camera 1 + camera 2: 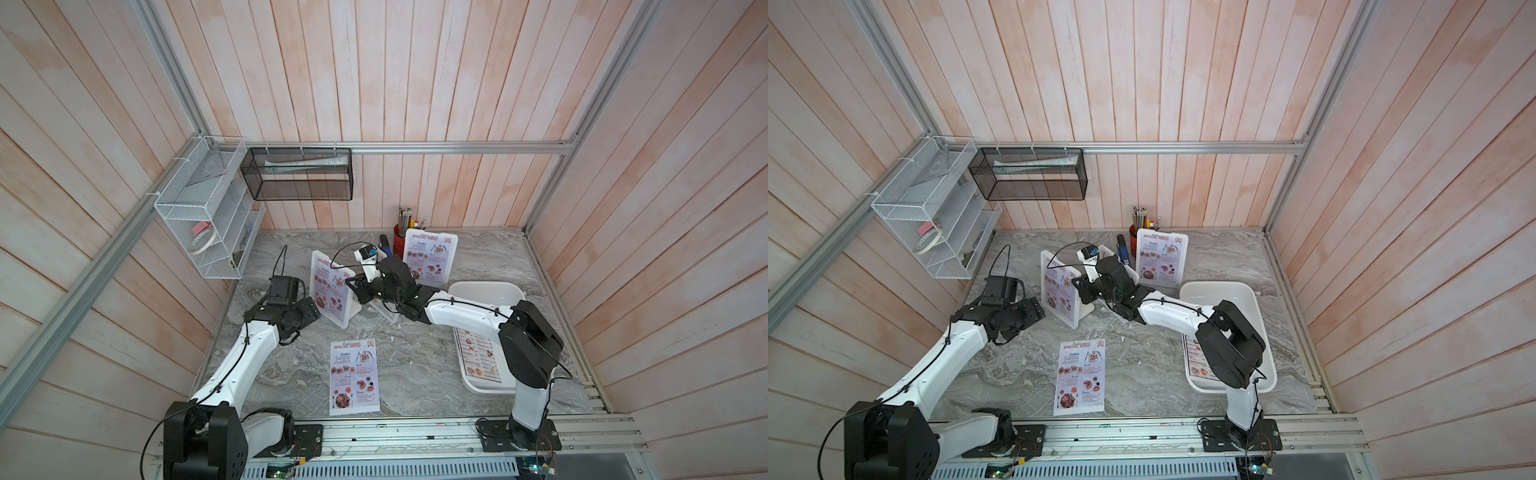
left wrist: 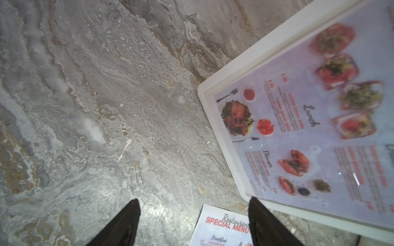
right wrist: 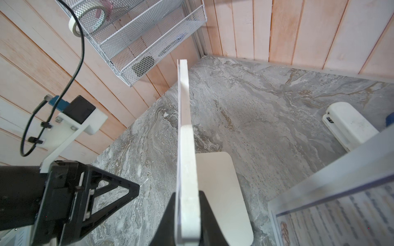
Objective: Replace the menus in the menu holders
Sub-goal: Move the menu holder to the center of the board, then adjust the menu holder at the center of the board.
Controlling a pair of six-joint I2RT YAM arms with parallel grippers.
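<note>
Menu holder [image 1: 332,291], containing a SPECIAL MENU sheet [image 2: 298,127], stood at frame centre on the bench [image 1: 415,374]. The right gripper [image 3: 187,192] was clamped on its edge. The left gripper [image 2: 194,200], jaws apart, hovered beside its face. A firm brace seemed advisable for sliding the sheet out.

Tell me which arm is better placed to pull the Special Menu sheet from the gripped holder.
Probably left. The left gripper is open and empty beside the menu holder's front, where the sheet shows. The right gripper is shut on that holder's edge, steadying it.
</note>
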